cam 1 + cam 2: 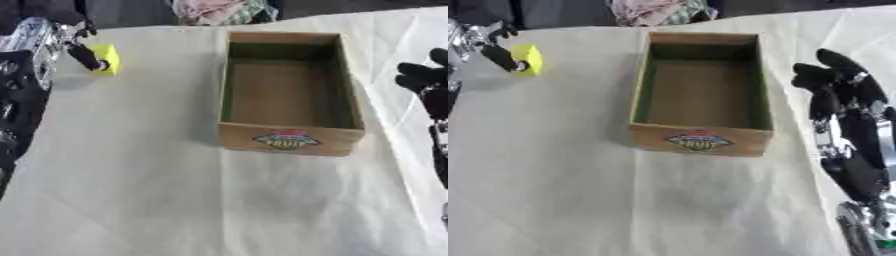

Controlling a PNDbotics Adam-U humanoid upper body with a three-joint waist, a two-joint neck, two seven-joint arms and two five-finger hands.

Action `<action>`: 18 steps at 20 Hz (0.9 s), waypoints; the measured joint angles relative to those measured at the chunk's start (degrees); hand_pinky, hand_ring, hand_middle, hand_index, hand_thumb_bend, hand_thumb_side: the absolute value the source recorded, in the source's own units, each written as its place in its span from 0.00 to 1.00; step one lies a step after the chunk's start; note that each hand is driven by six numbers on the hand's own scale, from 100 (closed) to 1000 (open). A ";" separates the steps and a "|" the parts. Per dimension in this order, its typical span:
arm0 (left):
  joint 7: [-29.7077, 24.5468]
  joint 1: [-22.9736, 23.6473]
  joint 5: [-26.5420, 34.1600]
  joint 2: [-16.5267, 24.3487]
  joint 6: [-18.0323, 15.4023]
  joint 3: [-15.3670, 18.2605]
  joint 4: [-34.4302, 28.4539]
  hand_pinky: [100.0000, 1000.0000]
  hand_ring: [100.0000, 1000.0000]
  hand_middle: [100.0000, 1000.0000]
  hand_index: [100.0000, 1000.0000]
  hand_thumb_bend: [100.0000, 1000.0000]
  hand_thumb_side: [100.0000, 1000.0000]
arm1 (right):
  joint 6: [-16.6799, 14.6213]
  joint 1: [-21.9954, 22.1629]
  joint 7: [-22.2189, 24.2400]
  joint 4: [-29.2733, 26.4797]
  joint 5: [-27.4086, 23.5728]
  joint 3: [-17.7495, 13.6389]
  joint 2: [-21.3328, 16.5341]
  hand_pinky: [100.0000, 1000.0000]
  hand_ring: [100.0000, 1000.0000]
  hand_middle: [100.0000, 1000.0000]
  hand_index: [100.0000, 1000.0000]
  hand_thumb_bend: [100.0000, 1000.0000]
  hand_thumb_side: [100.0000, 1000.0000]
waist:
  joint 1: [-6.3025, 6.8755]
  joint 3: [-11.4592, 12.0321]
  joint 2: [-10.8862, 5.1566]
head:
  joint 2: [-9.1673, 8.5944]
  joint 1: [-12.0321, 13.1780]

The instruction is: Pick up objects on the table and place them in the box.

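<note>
Now the left hand is at the desk's far-left corner, fingers curled on a yellow block. Wooden box sits mid-desk, nothing inside. Right hand hovers by the right edge, fingers relaxed, holding nothing.

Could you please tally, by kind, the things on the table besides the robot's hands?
Yellow block, at the left hand: 1
Wooden box, nothing visible inside: 1
Total: 2
</note>
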 measured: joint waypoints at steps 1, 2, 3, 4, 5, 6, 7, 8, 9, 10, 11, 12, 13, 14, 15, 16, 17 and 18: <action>-0.17 0.08 0.00 0.16 -0.06 0.00 -0.07 0.75 0.72 0.74 0.85 0.33 0.19 | 0.02 0.00 0.03 0.00 0.00 0.00 0.01 0.82 0.80 0.56 0.85 0.00 0.48 | 0.00 0.00 0.07 | 0.00 -0.01; -0.29 0.17 -0.01 0.23 -0.07 0.00 -0.15 0.74 0.71 0.74 0.85 0.29 0.18 | 0.04 0.00 0.06 0.00 0.01 0.00 0.02 0.82 0.81 0.56 0.85 0.00 0.48 | 0.00 0.00 0.09 | 0.00 -0.01; -0.37 0.28 -0.01 0.23 -0.02 0.00 -0.26 0.74 0.72 0.74 0.85 0.29 0.18 | 0.04 0.00 0.07 0.00 0.01 0.01 0.02 0.82 0.81 0.56 0.85 0.00 0.48 | -0.02 0.00 0.11 | 0.00 -0.03; -0.40 0.34 -0.01 0.25 0.01 0.00 -0.30 0.74 0.71 0.74 0.84 0.28 0.18 | 0.04 0.00 0.08 0.00 0.02 0.01 0.03 0.82 0.81 0.56 0.85 0.00 0.48 | -0.05 0.00 0.21 | -0.01 -0.07; -0.39 0.42 -0.02 0.26 0.03 0.00 -0.30 0.74 0.71 0.74 0.84 0.28 0.18 | 0.03 0.00 0.09 0.00 0.02 0.01 0.04 0.82 0.81 0.56 0.85 0.00 0.48 | -0.11 0.00 0.30 | -0.01 -0.13; -0.35 0.48 -0.02 0.26 0.07 0.00 -0.30 0.74 0.71 0.74 0.84 0.26 0.17 | 0.02 0.00 0.10 0.00 0.04 0.02 0.05 0.82 0.81 0.56 0.85 0.00 0.48 | -0.20 0.00 0.34 | -0.01 -0.17; -0.25 0.56 -0.02 0.26 0.12 0.00 -0.30 0.74 0.71 0.73 0.84 0.25 0.17 | 0.01 0.00 0.12 0.00 0.09 0.04 0.06 0.82 0.81 0.56 0.85 0.00 0.48 | -0.30 -0.01 0.38 | -0.03 -0.22; -0.06 0.64 -0.02 0.26 0.20 0.01 -0.30 0.74 0.71 0.73 0.84 0.25 0.17 | -0.02 0.00 0.15 0.00 0.13 0.07 0.07 0.82 0.81 0.56 0.85 0.00 0.48 | -0.36 -0.01 0.46 | -0.10 -0.24; 0.23 0.73 -0.02 0.26 0.23 0.01 -0.30 0.73 0.71 0.73 0.84 0.24 0.17 | -0.05 0.00 0.19 0.00 0.18 0.16 0.08 0.82 0.81 0.56 0.85 0.00 0.48 | -0.38 -0.01 0.58 | -0.19 -0.26; 0.61 0.83 -0.04 0.26 0.28 0.01 -0.30 0.73 0.71 0.73 0.84 0.23 0.17 | -0.08 0.00 0.23 0.00 0.20 0.25 0.10 0.82 0.81 0.56 0.85 0.00 0.48 | -0.39 -0.02 0.66 | -0.24 -0.29; 1.18 0.84 -0.14 0.26 0.33 0.01 -0.31 0.73 0.71 0.73 0.84 0.23 0.17 | -0.11 0.00 0.27 0.00 0.24 0.32 0.12 0.82 0.81 0.56 0.85 0.00 0.48 | -0.40 -0.04 0.70 | -0.34 -0.33; 1.91 0.85 -0.41 0.26 0.40 0.02 -0.32 0.73 0.71 0.73 0.84 0.23 0.17 | -0.14 -0.01 0.31 0.00 0.29 0.33 0.13 0.82 0.81 0.56 0.85 0.00 0.47 | -0.43 -0.08 0.75 | -0.42 -0.37; 2.80 0.89 -0.73 0.26 0.47 0.02 -0.33 0.73 0.71 0.73 0.84 0.23 0.17 | -0.17 -0.01 0.33 0.00 0.36 0.33 0.13 0.82 0.81 0.56 0.85 0.00 0.47 | -0.48 -0.13 0.83 | -0.43 -0.38; 3.74 0.94 -1.06 0.26 0.54 0.03 -0.33 0.73 0.71 0.73 0.84 0.23 0.17 | -0.18 -0.01 0.35 0.00 0.41 0.33 0.14 0.82 0.81 0.56 0.85 0.00 0.47 | -0.53 -0.16 0.92 | -0.44 -0.39; 4.68 1.04 -1.28 0.26 0.59 0.04 -0.33 0.73 0.71 0.74 0.84 0.23 0.17 | -0.19 -0.01 0.36 0.00 0.46 0.33 0.15 0.82 0.81 0.56 0.85 0.00 0.48 | -0.58 -0.18 0.99 | -0.45 -0.40; 5.50 1.17 -1.44 0.26 0.62 0.06 -0.31 0.73 0.71 0.74 0.84 0.23 0.17 | -0.19 -0.01 0.36 0.00 0.49 0.33 0.18 0.82 0.81 0.56 0.85 0.00 0.48 | -0.60 -0.22 1.02 | -0.45 -0.40; 6.21 1.24 -1.52 0.25 0.61 0.10 -0.29 0.73 0.71 0.74 0.84 0.23 0.17 | -0.18 -0.01 0.37 0.00 0.51 0.33 0.24 0.82 0.81 0.56 0.85 0.00 0.48 | -0.60 -0.23 1.06 | -0.45 -0.41; 6.75 1.24 -1.54 0.25 0.59 0.17 -0.27 0.73 0.71 0.74 0.84 0.23 0.18 | -0.18 -0.01 0.37 0.00 0.52 0.33 0.35 0.82 0.81 0.56 0.85 0.00 0.48 | -0.58 -0.23 1.13 | -0.46 -0.41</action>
